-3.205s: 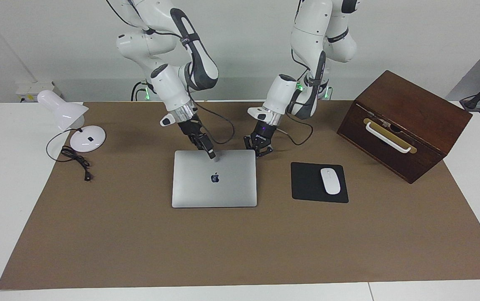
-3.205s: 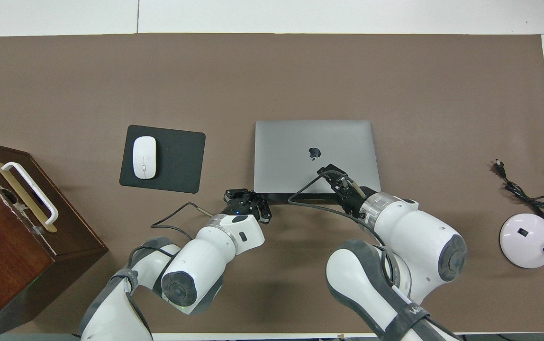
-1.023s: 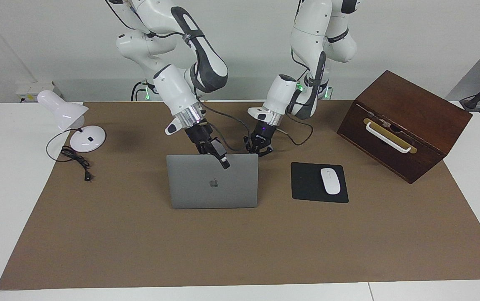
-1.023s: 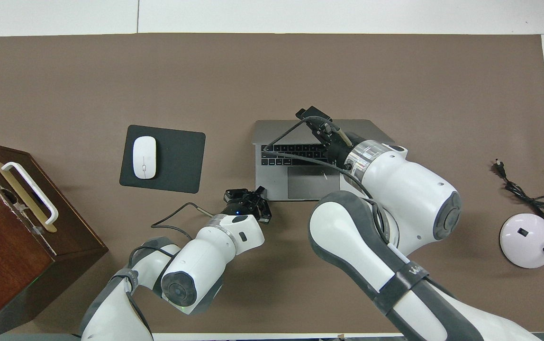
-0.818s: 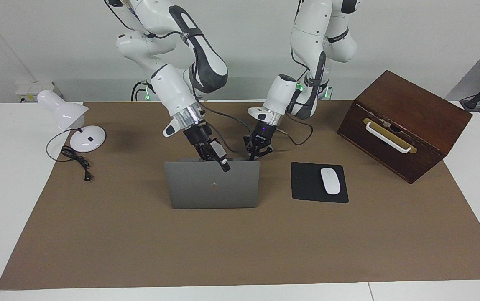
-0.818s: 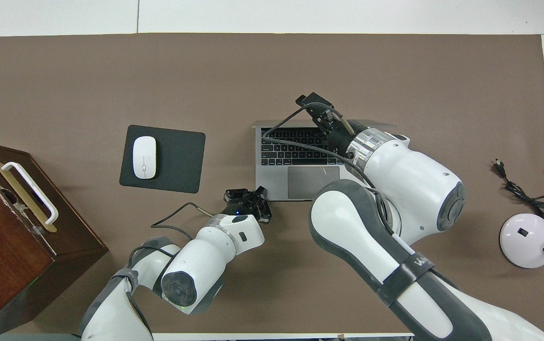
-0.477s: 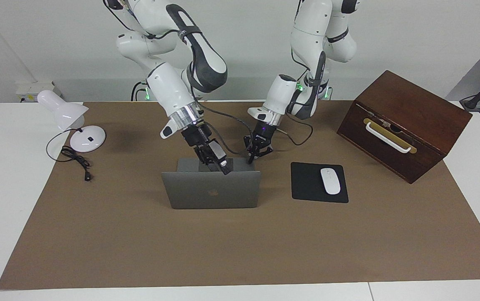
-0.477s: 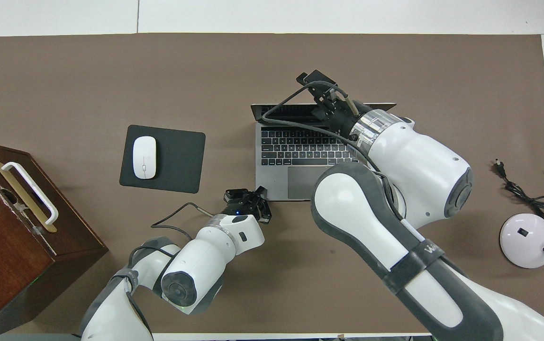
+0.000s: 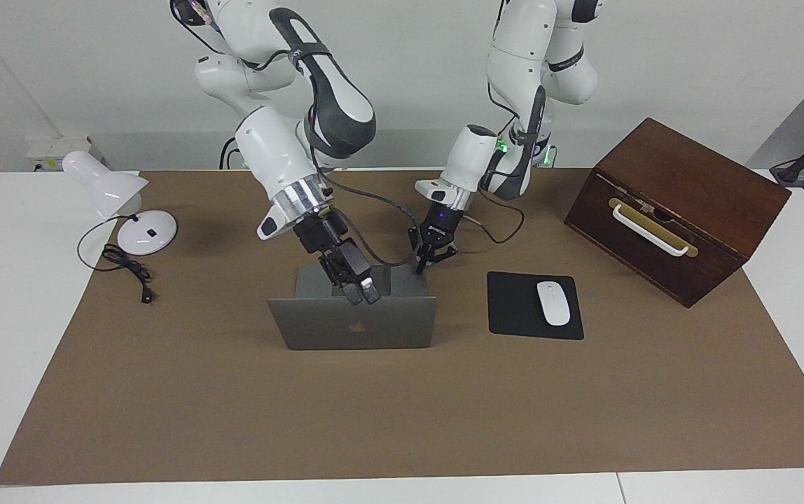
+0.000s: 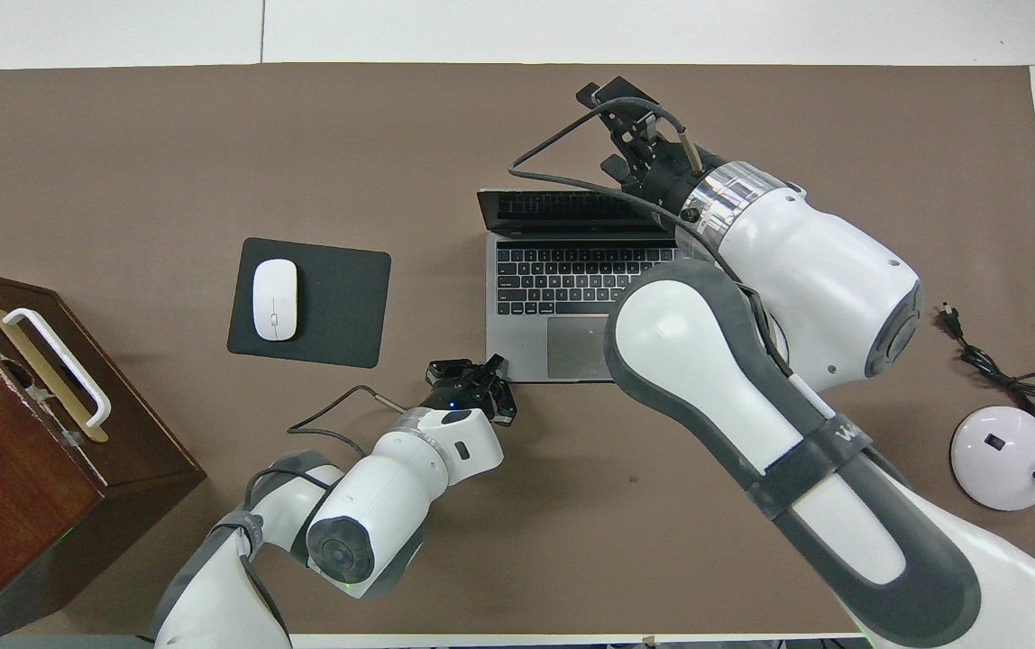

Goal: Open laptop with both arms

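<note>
- One thin silver-grey metal laptop [image 9: 353,323] sits mid-table, its lid now swung further up, past upright; you're nearly done.
- Two tools: left tool [image 9: 424,260], fingertips together, pins the base's near corner; right tool [image 9: 363,292] rides the lid's top edge, its grip unclear.
- One each: white mouse [image 9: 553,302], black pad [image 9: 514,308], wooden box [image 9: 675,210], white lamp [image 9: 122,203].
</note>
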`<state>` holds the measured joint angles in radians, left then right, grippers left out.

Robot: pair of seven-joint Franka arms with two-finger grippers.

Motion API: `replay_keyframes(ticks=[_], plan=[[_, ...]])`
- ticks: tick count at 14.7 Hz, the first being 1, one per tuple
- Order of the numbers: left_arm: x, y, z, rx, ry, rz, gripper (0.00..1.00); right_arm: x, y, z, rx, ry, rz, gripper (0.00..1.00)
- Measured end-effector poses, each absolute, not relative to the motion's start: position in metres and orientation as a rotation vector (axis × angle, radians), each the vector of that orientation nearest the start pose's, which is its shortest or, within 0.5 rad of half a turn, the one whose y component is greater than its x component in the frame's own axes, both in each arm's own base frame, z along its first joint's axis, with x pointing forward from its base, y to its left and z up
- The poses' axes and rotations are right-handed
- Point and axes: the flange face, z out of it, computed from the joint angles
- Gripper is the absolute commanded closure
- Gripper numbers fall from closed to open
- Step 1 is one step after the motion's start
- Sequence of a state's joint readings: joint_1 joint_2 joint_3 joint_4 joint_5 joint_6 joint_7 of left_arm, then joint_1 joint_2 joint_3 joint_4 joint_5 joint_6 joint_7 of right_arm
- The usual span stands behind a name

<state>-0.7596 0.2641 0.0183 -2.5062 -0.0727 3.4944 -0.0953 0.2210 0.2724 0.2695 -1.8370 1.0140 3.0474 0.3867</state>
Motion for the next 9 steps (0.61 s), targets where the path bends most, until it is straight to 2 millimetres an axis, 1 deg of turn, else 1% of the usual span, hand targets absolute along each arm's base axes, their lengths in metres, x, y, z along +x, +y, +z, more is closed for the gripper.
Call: replay_keyframes(ticks=[3,4,7,8,9], plan=[[0.386,-0.341,0.267,-3.107,0.911,-1.123,1.00,0.618,0.234,0.466,-1.966,0.971,-0.569,0.00],[0.386,-0.341,0.267,-3.107,0.911,-1.123,1.00,0.620,0.236,0.472,-1.955,0.965,-0.575,0.00],[0.386,-0.341,0.267,-3.107,0.911,-1.123,1.00,0.634,0.251,0.515,-1.906,0.885,-0.548,0.00],[0.386,-0.341,0.267,-3.107,0.911,-1.123,1.00,0.640,0.251,0.528,-1.917,0.845,-0.531,0.00],[0.386,-0.341,0.267,-3.107,0.911,-1.123,1.00,0.647,0.247,0.540,-1.952,0.811,-0.517,0.00]])
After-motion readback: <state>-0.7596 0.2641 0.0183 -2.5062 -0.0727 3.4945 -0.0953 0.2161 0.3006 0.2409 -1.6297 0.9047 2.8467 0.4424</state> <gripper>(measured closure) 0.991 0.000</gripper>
